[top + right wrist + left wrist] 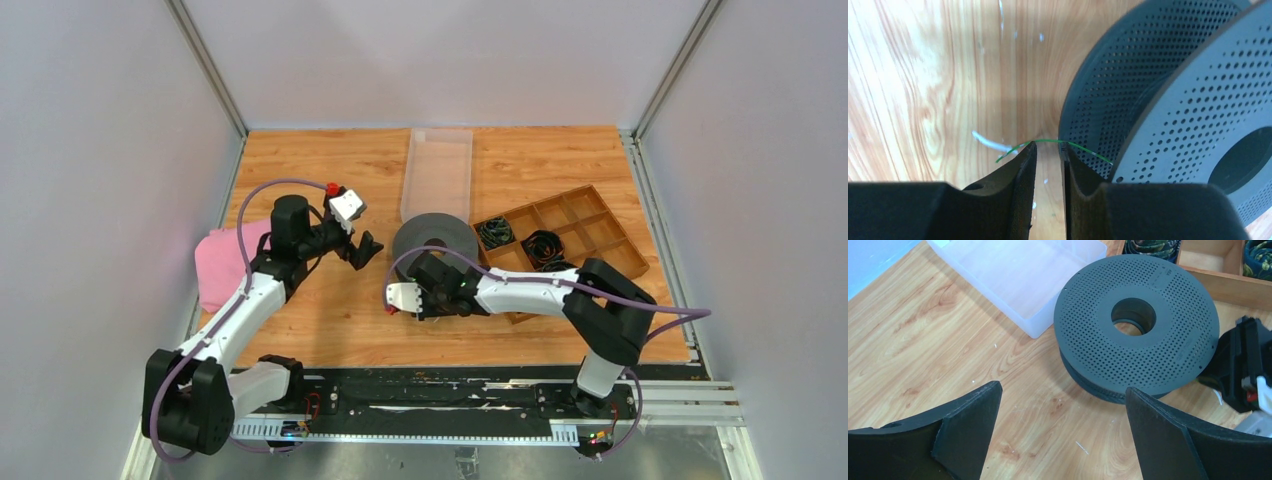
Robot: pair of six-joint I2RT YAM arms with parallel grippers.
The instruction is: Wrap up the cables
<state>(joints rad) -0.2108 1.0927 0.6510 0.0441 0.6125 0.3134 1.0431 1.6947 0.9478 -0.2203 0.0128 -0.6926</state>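
Right pincer [1048, 146], narrow with the green cable [1085, 149] lying unclamped across its tips, could close on nothing if that thin strand slides beyond them.

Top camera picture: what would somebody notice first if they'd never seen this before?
Probably the big dark grey spool full of little holes, lying flat in the middle of the wooden table. Next, the right claw beside it, jaws a narrow gap apart, with a thin green cable across its tips. A pink cloth lies at the left edge.
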